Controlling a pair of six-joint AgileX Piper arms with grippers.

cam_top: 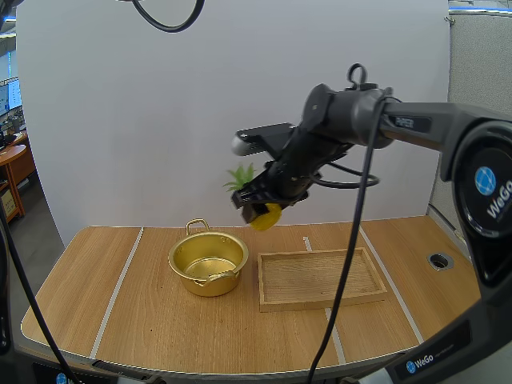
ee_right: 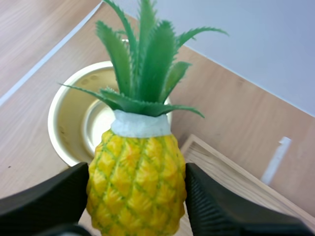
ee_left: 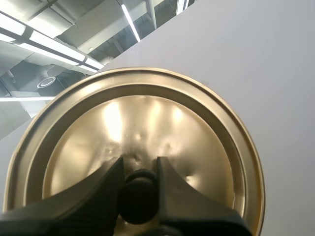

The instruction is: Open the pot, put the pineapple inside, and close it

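High view: the open pot (cam_top: 210,285) stands on the table (cam_top: 160,336), a wooden tray (cam_top: 320,303) just right of it. The right gripper (cam_top: 258,210) holds the pineapple (cam_top: 267,217) in the air to the right of the pot. Left wrist view: the left gripper (ee_left: 139,169) is clamped on the black knob (ee_left: 138,199) of the lid (ee_left: 147,123). Right wrist view: both fingers (ee_right: 49,196) pinch the pineapple's yellow body, its leaves over the pot.

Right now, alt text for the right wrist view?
Right gripper holds a yellow, green-leaved pineapple between its fingers. Beyond it, on the wooden table, are the open gold pot and a corner of a wooden tray.
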